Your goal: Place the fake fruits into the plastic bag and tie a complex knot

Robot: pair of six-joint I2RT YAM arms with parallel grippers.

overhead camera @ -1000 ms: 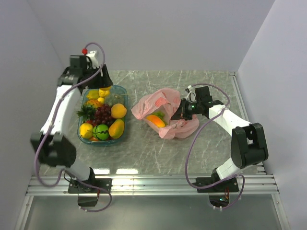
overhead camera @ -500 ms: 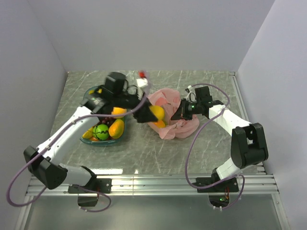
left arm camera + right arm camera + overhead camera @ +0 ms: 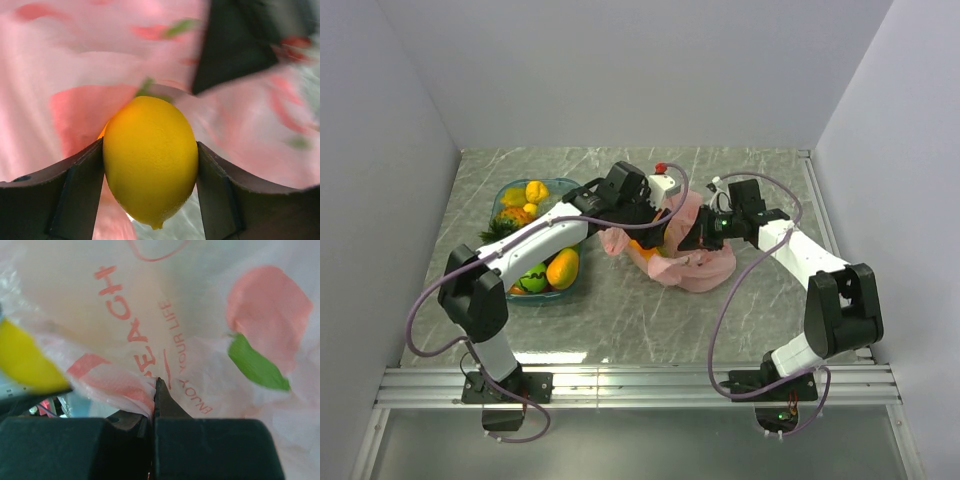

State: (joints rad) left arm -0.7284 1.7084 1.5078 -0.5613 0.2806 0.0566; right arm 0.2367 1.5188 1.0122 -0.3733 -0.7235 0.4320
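The left gripper (image 3: 150,200) clamps a yellow fruit (image 3: 150,165) over the pink bag (image 3: 200,315) on the counter (image 3: 620,310). The right gripper (image 3: 154,412) is closed, pinching the bag's edge. The tray (image 3: 501,196) holds other fruits (image 3: 563,268).

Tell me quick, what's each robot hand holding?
Left gripper: shut on a glossy yellow plastic fruit.
Right gripper: shut on the thin crinkly pink plastic bag.

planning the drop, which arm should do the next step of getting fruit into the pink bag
Left. The left claw grips a glossy yellow lemon-shaped plastic fruit close to the thin translucent pink plastic bag; the right claw is shut on the bag's plastic, likely busy holding it.
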